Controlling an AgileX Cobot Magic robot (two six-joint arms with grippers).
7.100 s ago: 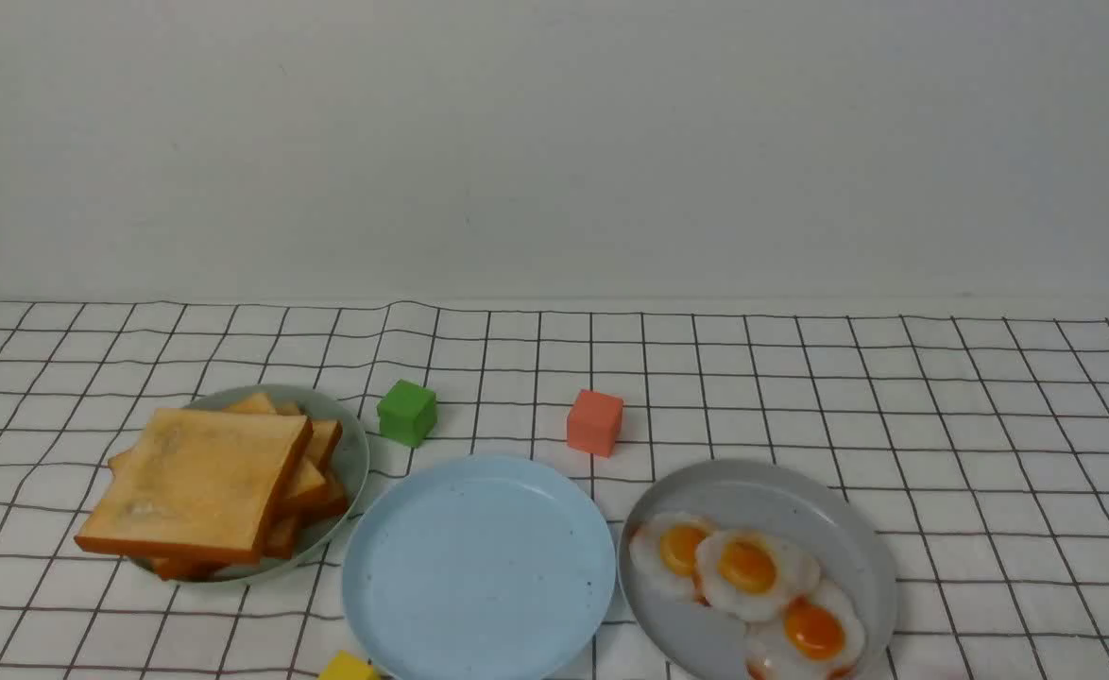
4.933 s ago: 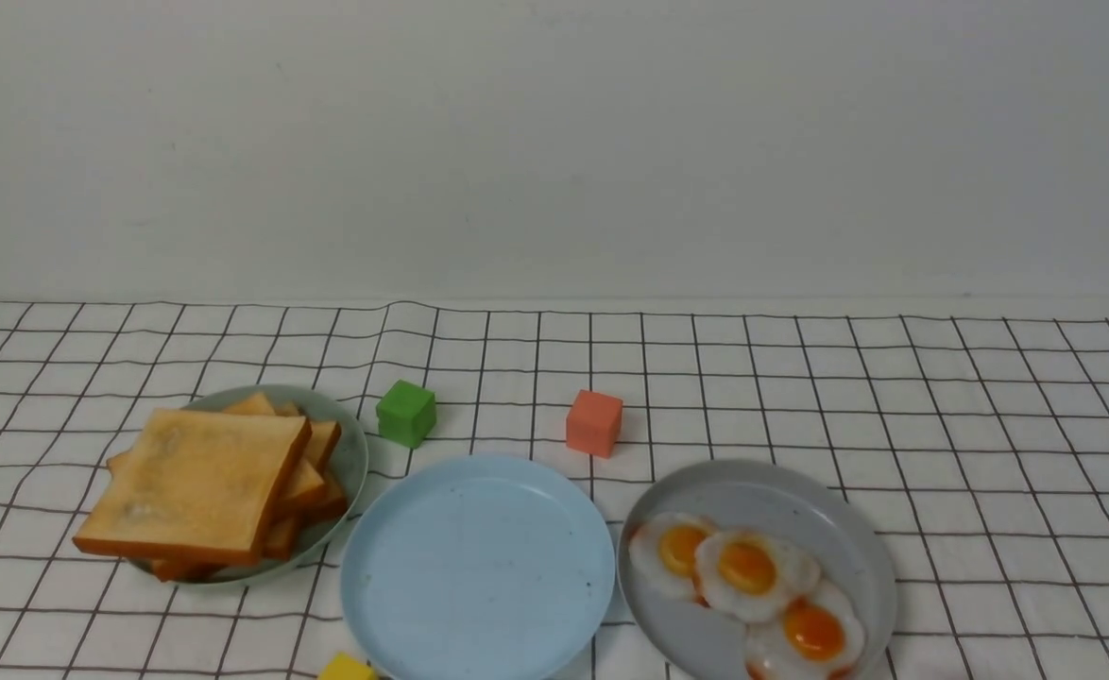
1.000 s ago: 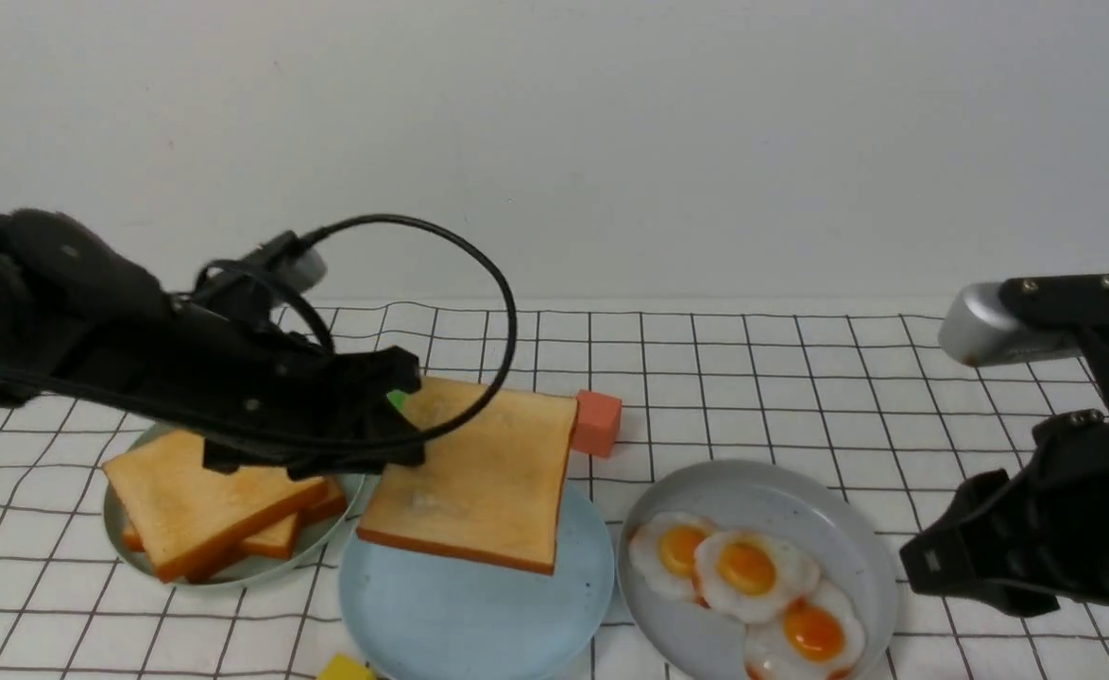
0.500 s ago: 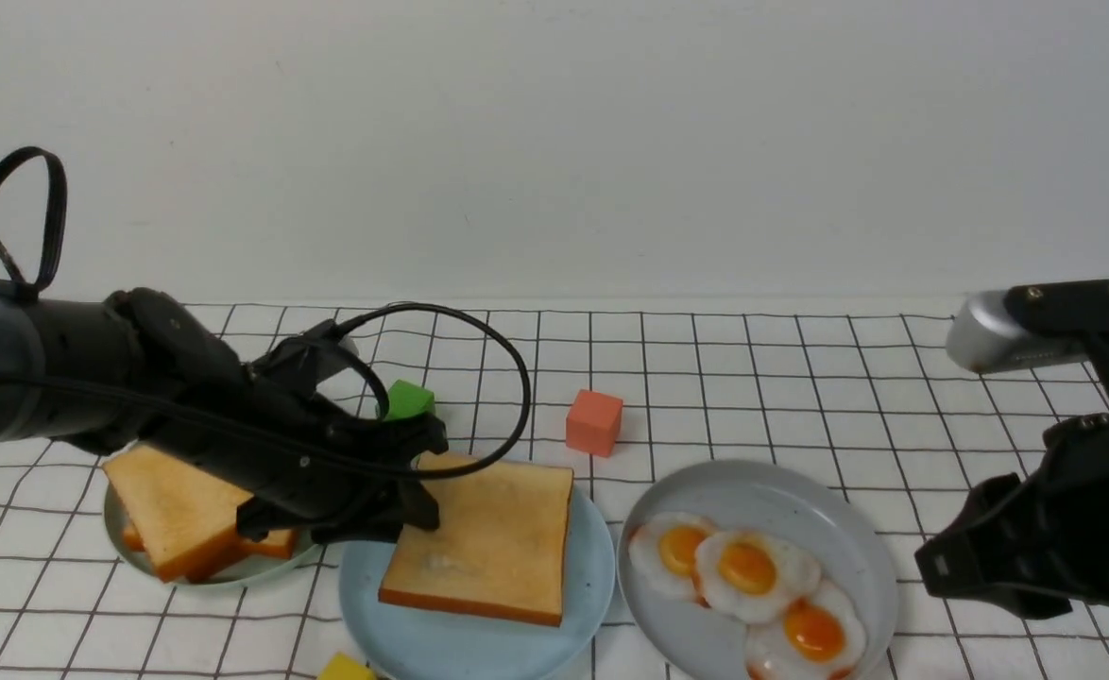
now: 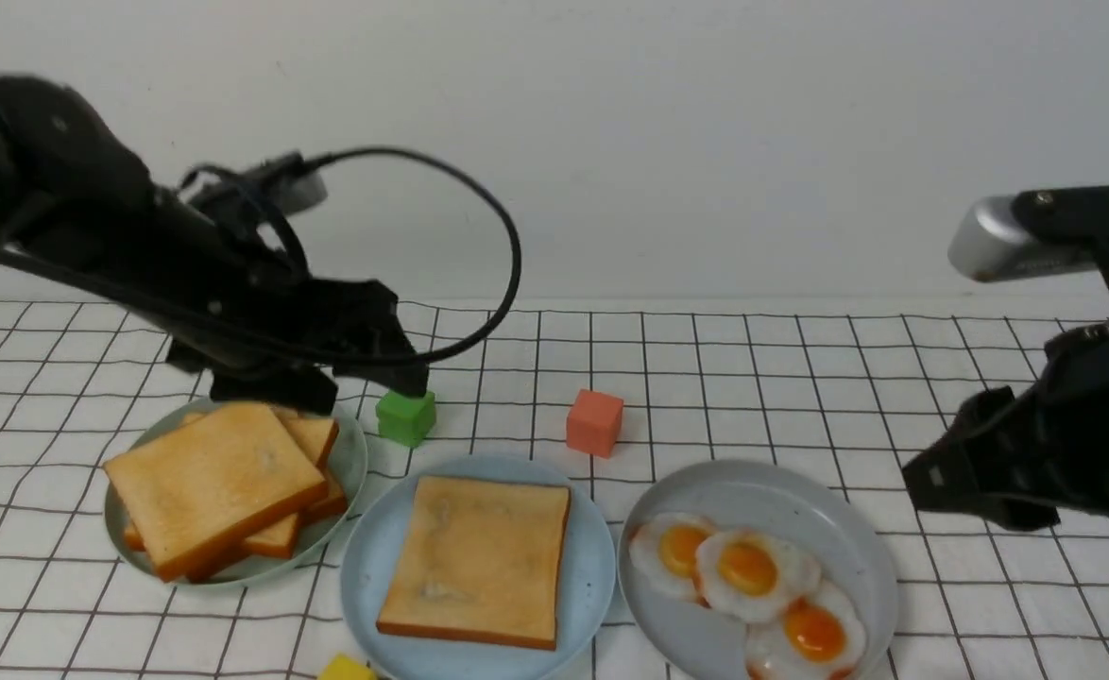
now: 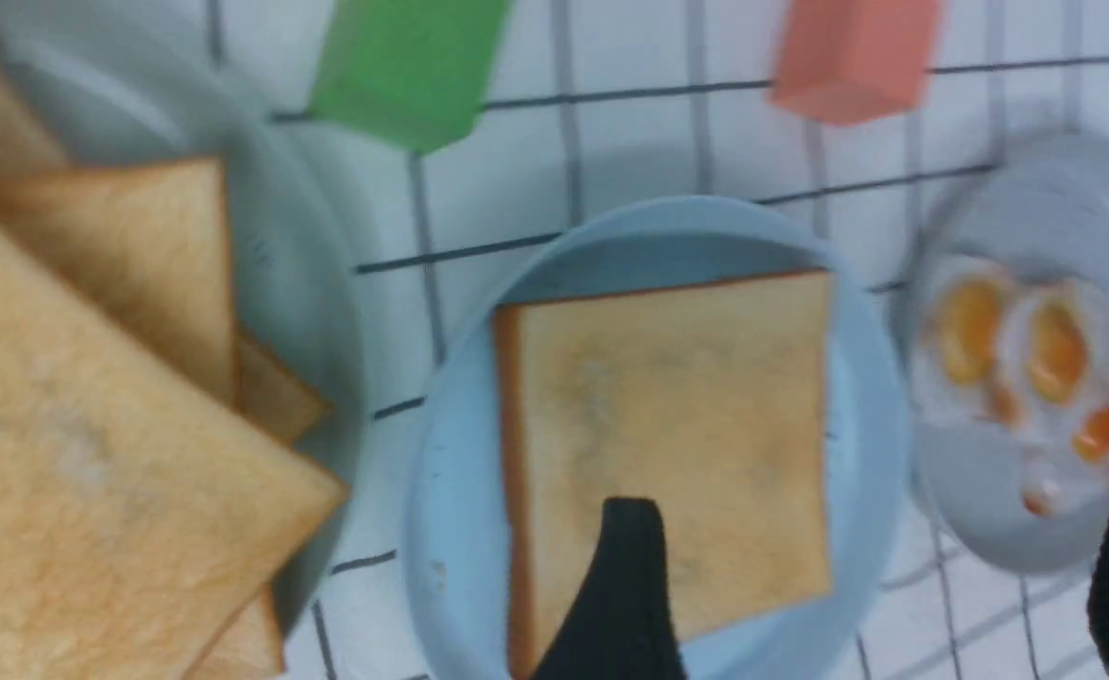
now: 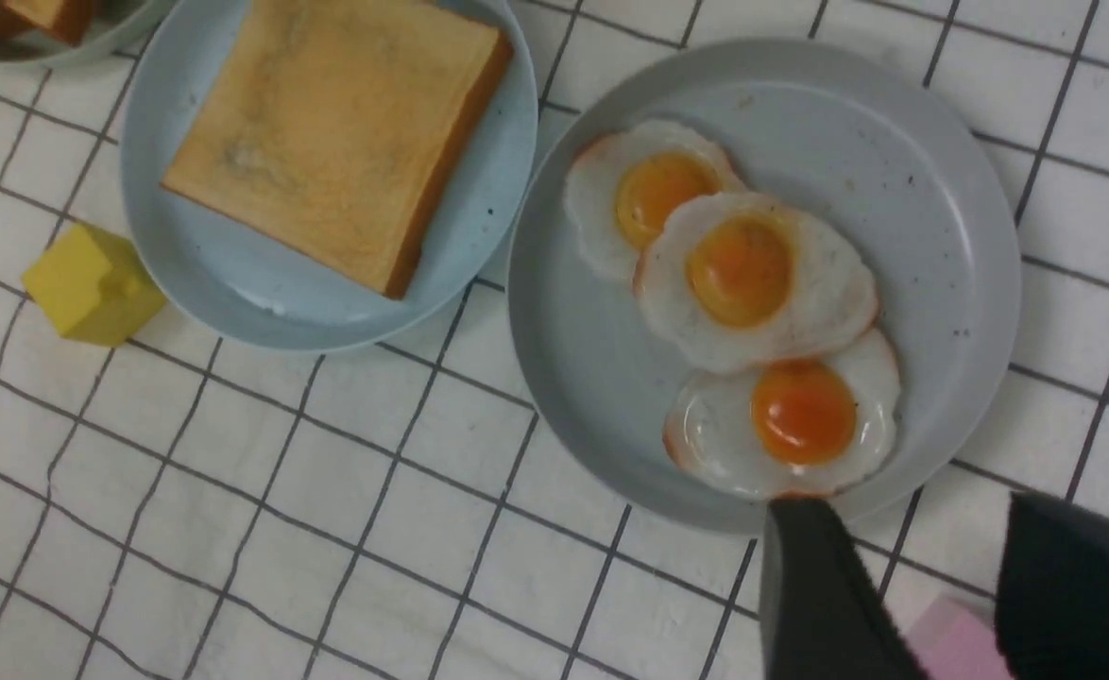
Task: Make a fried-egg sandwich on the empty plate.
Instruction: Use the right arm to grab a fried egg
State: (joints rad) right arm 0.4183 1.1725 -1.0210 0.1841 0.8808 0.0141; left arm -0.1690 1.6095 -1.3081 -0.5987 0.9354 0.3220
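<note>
One golden toast slice (image 5: 479, 557) lies flat on the light-blue plate (image 5: 370, 567), with no egg on it. It also shows in the left wrist view (image 6: 677, 425) and the right wrist view (image 7: 337, 132). My left gripper (image 5: 337, 382) is open and empty, raised behind the toast pile (image 5: 214, 482). Three fried eggs (image 5: 748, 567) lie overlapping on the grey plate (image 5: 772, 491). My right gripper (image 5: 965, 496) is open and empty, hovering just right of the grey plate; in its wrist view (image 7: 909, 510) one finger tip is by the nearest egg (image 7: 791, 416).
The toast pile sits on a pale green plate (image 5: 351, 463) at the left. A green cube (image 5: 406, 416) and a red cube (image 5: 595, 422) stand behind the plates. A yellow cube (image 5: 347, 669) lies by the light-blue plate's front. A pink block (image 7: 951, 647) lies under my right gripper.
My left gripper let go of the toast slice on the light-blue plate, then rose and drew back to the left. My right arm rose slightly.
</note>
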